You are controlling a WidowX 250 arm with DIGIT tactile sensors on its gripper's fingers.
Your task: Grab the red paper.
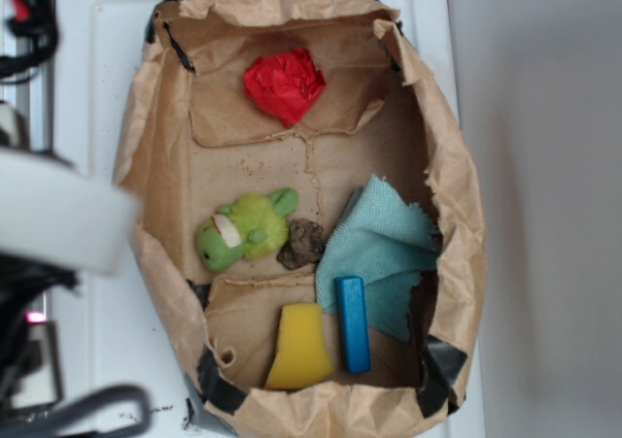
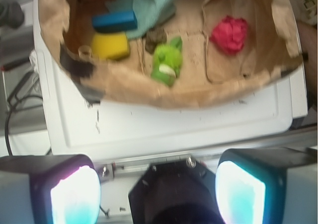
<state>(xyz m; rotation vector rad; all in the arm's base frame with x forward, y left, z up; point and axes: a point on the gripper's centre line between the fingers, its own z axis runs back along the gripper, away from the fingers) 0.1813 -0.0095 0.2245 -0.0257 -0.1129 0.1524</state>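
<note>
The red paper [image 1: 284, 85] is a creased bright red wad lying at the far end of an open brown paper bag [image 1: 457, 195]. It also shows in the wrist view [image 2: 229, 34] at the upper right, inside the bag. My gripper [image 2: 156, 165] is open and empty, its two fingers [image 2: 74, 194] spread wide. It hangs outside the bag, over the edge of the white top, well away from the red paper. In the exterior view only a blurred part of the arm [image 1: 58, 215] shows at the left.
In the bag lie a green plush toy [image 1: 245, 229], a brown lump [image 1: 302, 243], a teal cloth [image 1: 379, 249], a blue block [image 1: 353, 323] and a yellow sponge [image 1: 299, 346]. The bag's crumpled walls stand up all round. It sits on a white top [image 2: 174, 124].
</note>
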